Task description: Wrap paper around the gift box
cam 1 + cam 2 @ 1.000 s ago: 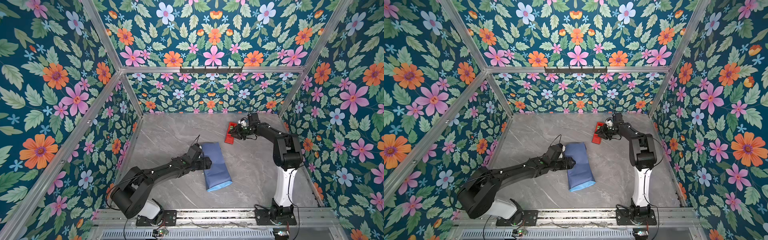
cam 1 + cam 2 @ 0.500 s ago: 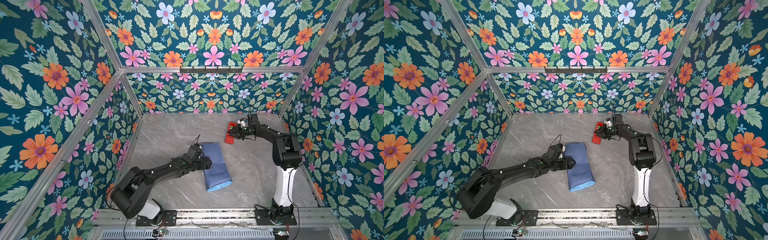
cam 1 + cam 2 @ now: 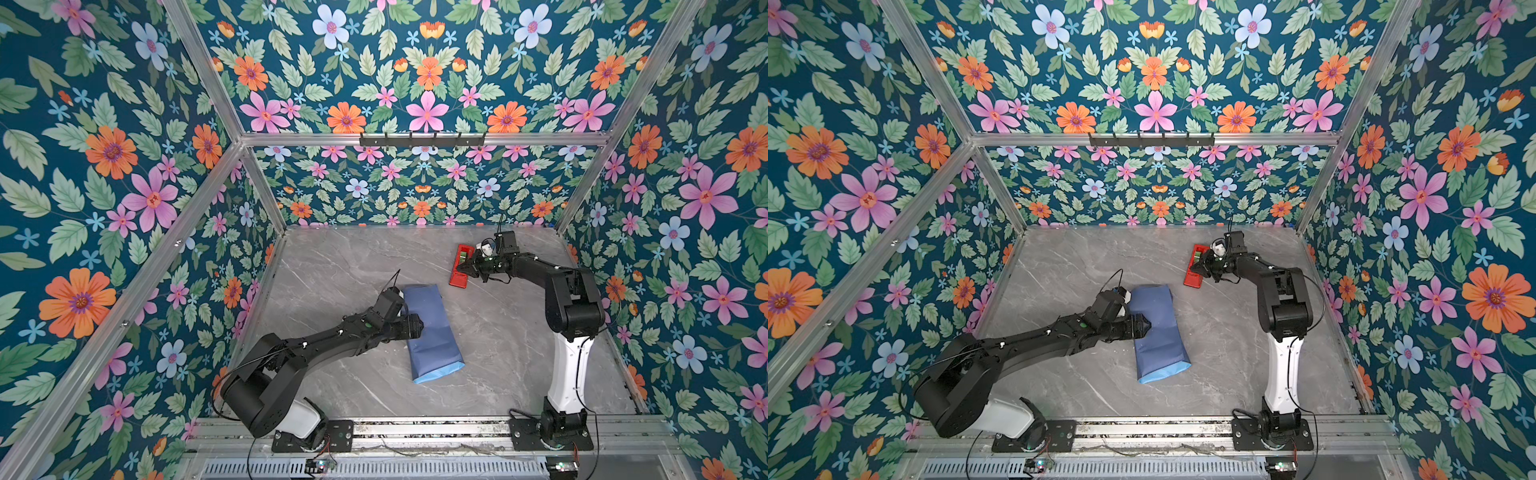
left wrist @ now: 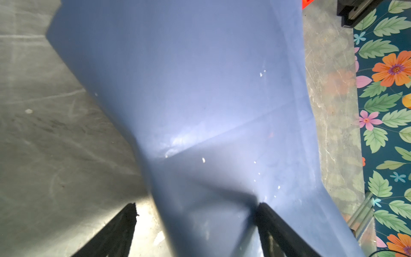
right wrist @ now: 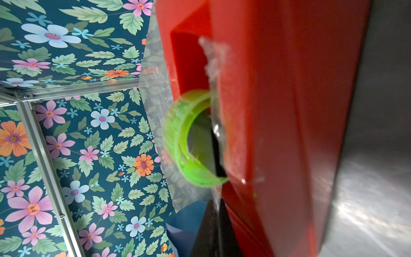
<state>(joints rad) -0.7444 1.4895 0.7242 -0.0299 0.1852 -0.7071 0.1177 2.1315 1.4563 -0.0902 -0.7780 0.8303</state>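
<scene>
Grey marbled table (image 3: 353,257) inside floral walls carries the work. Near its middle lies the paper (image 3: 432,328), folded dark side out into a long flat parcel, with a strip of its light face showing at the near end. The box itself is out of sight, presumably inside that parcel.

The left gripper (image 3: 411,325) lies across the parcel's left edge, jaws spread wide. In the wrist view one finger (image 4: 273,220) presses on the paper while the other sits over bare table, probably pinning the fold so that it cannot spring open.

Well apart, at the far right, the right gripper (image 3: 467,270) is closed at the red dispenser (image 3: 457,279), beside the green roll (image 5: 178,138), likely to fetch tape. Whether it has actually pinched the clear strip (image 5: 214,64) I cannot tell.
</scene>
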